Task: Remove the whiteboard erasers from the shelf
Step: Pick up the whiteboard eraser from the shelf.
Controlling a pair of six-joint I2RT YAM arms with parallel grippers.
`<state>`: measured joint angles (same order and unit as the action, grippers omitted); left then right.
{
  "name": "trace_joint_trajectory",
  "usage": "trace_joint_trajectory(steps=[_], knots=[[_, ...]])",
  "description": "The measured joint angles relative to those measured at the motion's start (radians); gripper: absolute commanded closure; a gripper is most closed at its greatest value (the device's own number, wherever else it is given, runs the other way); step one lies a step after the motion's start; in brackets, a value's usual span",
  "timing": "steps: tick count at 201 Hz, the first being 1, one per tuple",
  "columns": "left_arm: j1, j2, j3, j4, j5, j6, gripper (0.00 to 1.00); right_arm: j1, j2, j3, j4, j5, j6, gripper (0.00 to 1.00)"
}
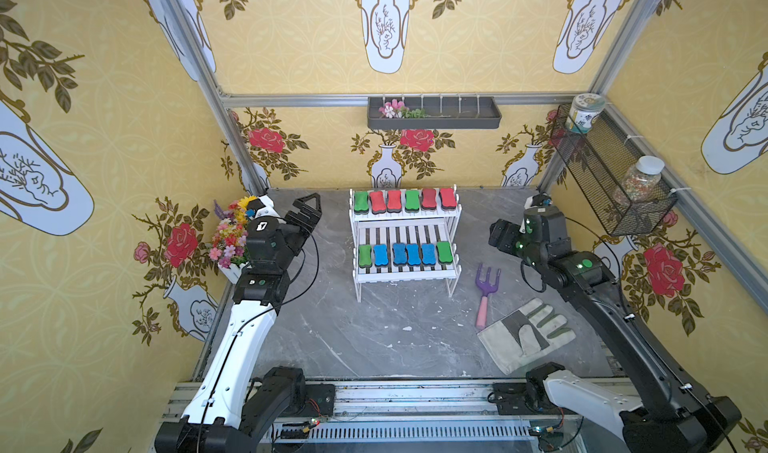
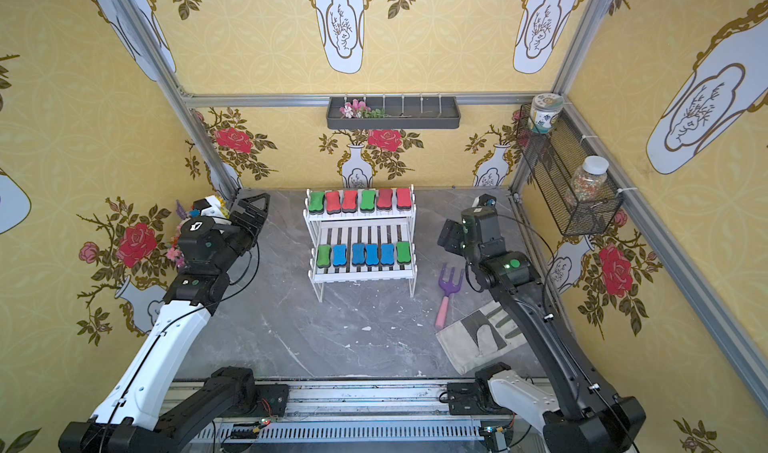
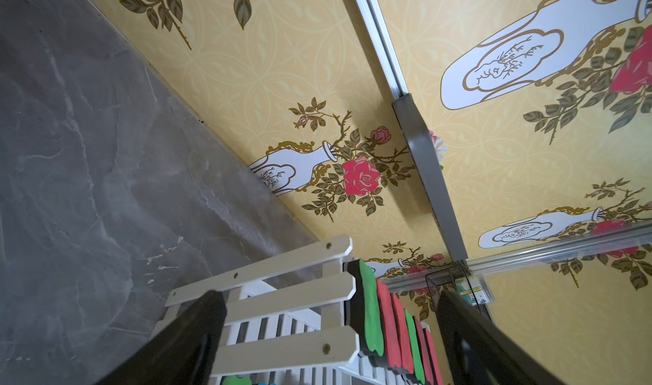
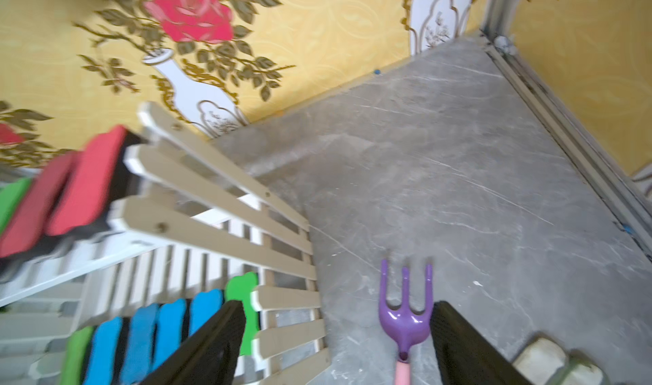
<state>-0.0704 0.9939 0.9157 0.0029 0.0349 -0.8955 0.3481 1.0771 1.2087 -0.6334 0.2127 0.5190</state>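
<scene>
The grey marbled table (image 1: 374,343) takes the whole floor of the cell. On it, in the middle and near the back wall, stands the white shelf (image 1: 405,275) with two stepped tiers of slats. A work glove (image 1: 525,334) lies flat at the front right of the table. The left gripper (image 1: 307,211) hangs at the left of the upper tier, apart from it, its jaws spread wide with nothing between them. The right gripper (image 4: 337,305) hangs at the right of the shelf, also apart from it, jaws parted and empty. A purple garden fork (image 1: 485,295) with a pink handle lies between shelf and glove. All twelve whiteboard erasers (image 1: 393,201) are on the shelf. Six are on the upper tier: green, red, red, green, red, red. Six are on the lower tier: green, four blue, green.
</scene>
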Motion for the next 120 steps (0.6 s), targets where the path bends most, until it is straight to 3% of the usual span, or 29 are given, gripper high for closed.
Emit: trace_joint_trajectory(steps=[29,62,95,120], knots=[[-0.003,0.052,0.077,-0.003,0.137,0.004,0.0,0.178,0.095,0.199,-0.041,0.012,-0.011,0.21],[-0.027,0.084,0.138,-0.035,0.212,0.003,0.0,0.376,0.273,0.422,-0.101,0.13,-0.029,0.25],[-0.134,0.079,0.196,-0.119,0.174,0.074,0.0,0.428,0.457,0.624,-0.163,0.209,-0.033,0.28],[-0.155,0.07,0.186,-0.188,0.135,0.108,0.0,0.407,0.562,0.745,-0.211,0.231,-0.037,0.3]])
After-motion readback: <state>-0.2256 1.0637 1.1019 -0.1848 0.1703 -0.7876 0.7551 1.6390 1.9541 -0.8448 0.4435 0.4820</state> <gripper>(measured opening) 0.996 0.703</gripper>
